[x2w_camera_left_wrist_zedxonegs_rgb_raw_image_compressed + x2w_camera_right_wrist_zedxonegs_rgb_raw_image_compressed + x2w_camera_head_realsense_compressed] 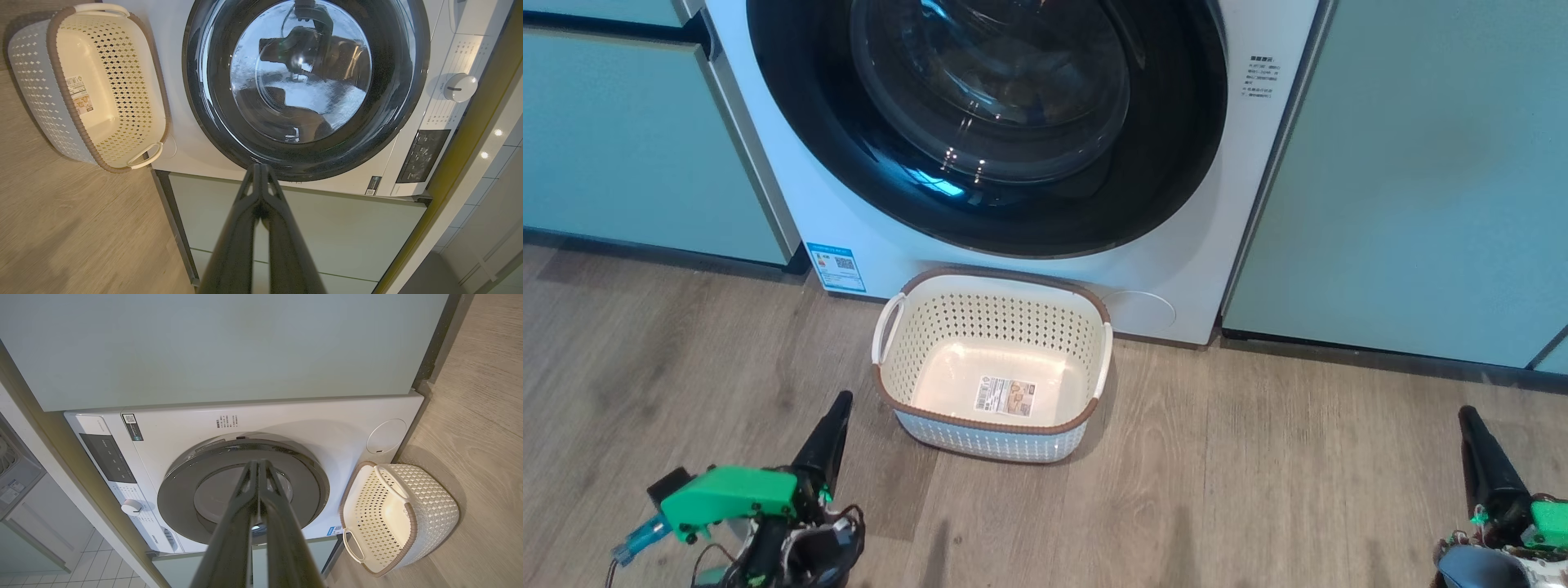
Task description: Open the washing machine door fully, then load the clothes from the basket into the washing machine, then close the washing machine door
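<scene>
The basket (988, 445) sits on the floor (1258, 474) just before the washer (1184, 265), below its door (988, 90). A left cabinet (621, 139) and a right cabinet (1421, 163) flank the washer. A label (1005, 397) lies in the basket.

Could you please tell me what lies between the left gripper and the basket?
Just bare wooden floor separates the left gripper from the basket, as the head view shows.
</scene>
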